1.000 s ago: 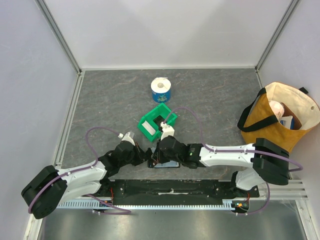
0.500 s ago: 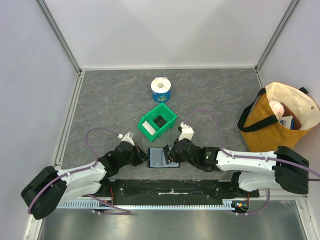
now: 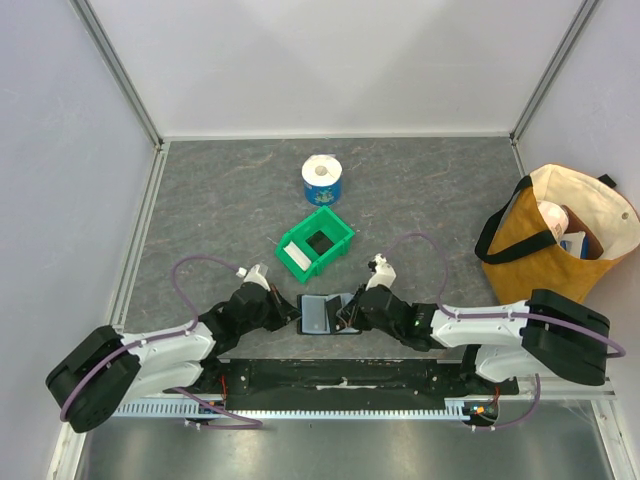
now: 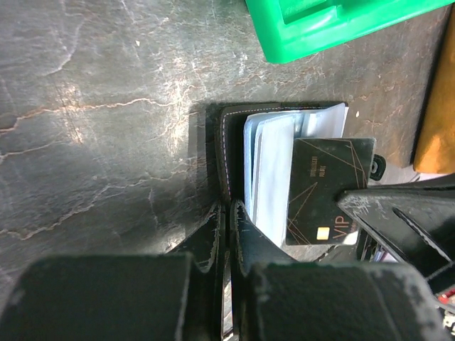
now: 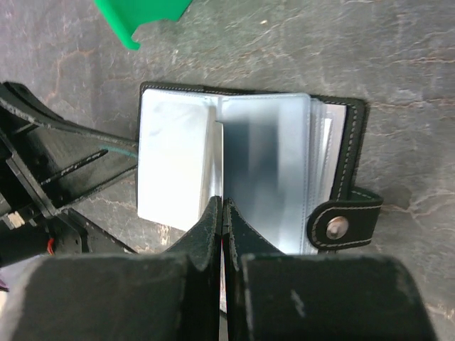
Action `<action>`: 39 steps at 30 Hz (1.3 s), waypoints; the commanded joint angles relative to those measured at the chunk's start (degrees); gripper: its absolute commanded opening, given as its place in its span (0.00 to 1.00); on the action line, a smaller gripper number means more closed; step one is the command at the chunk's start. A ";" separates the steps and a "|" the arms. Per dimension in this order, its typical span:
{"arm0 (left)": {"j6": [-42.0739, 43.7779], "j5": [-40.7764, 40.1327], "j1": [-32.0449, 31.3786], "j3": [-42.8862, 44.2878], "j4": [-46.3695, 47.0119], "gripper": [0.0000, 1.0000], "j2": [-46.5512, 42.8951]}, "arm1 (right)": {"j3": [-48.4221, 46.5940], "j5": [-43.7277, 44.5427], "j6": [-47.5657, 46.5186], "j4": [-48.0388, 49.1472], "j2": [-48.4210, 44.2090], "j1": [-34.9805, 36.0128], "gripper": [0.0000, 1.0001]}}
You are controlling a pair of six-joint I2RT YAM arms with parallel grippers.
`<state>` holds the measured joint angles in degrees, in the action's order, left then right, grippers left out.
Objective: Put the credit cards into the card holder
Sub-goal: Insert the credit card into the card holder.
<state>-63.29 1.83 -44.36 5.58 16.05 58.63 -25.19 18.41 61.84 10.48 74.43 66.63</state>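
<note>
From above, the card holder (image 3: pixel 318 314) is lying open on the table (image 3: pixel 220 210), its long axis running left to right. The left tool (image 3: pixel 290 313) and right tool (image 3: pixel 346 312) are meeting it from opposite ends. A white card (image 3: pixel 294 257) is lying in the green bin (image 3: pixel 335 232) just beyond.

In the left wrist view, the left tool's fingers are pressing together on the edge of the holder's black cover. The black card (image 4: pixel 320 188) is lying over the bluish pockets (image 4: pixel 274 170), its long axis running toward the camera, and the right tool is pinching its VIP end.

In the right wrist view, the right tool's fingers are sitting together over the open pockets. The snap tab (image 5: pixel 341 226) is sticking out sideways to the right.
</note>
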 commanded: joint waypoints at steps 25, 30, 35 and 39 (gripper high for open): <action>-1.22 -1.65 0.06 -2.24 -2.43 0.02 4.83 | 11.48 -8.67 10.40 25.30 10.73 -5.46 0.00; -1.14 -1.65 -0.03 -2.86 -2.43 0.02 4.04 | 10.60 -6.55 7.68 20.12 8.01 -7.92 0.00; -1.14 -1.65 -0.03 -2.77 -2.26 0.02 3.95 | 9.81 -9.53 9.43 22.99 12.38 -6.96 0.00; -1.84 -1.65 -0.03 -2.95 -1.64 0.02 3.86 | 9.28 -10.50 12.24 28.00 16.43 -5.20 0.00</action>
<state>-64.71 1.76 -44.36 5.13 20.29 61.45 -15.40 9.06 72.75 39.48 86.13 59.66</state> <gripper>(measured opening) 0.032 0.007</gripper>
